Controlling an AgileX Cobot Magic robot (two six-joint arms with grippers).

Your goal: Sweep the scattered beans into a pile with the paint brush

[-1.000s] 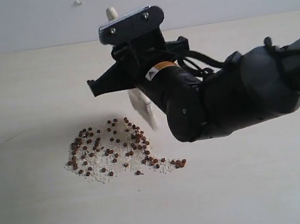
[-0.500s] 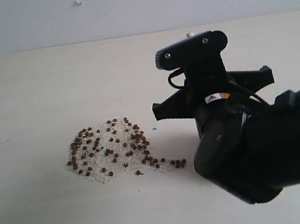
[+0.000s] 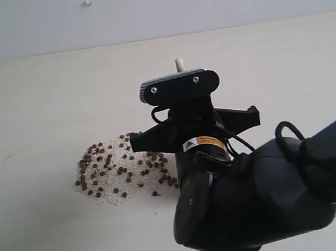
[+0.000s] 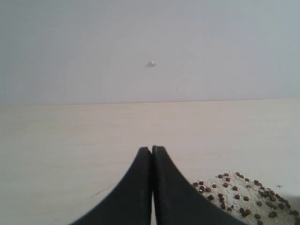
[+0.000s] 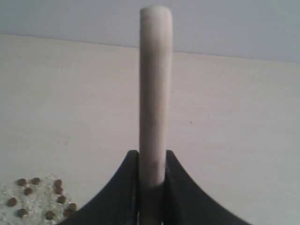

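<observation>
The beans (image 3: 116, 167), reddish-brown and mixed with pale grit, lie in a loose patch on the light table left of centre. They also show in the left wrist view (image 4: 243, 196) and the right wrist view (image 5: 38, 197). My right gripper (image 5: 152, 157) is shut on the paint brush handle (image 5: 155, 75), which rises straight up between the fingers. In the exterior view only the handle tip (image 3: 178, 63) shows above the right wrist; the ferrule and bristles are hidden behind the arm. My left gripper (image 4: 152, 150) is shut and empty, well above the table and away from the patch.
The bulky black right arm (image 3: 258, 200) fills the lower right of the exterior view and covers the patch's right edge. A pale wall with a small white mark (image 3: 87, 2) stands behind the table (image 3: 29, 106).
The right arm has swung back left from where it was half a second ago. It now stands at the right edge of the beans and hides the trailing ones there.
</observation>
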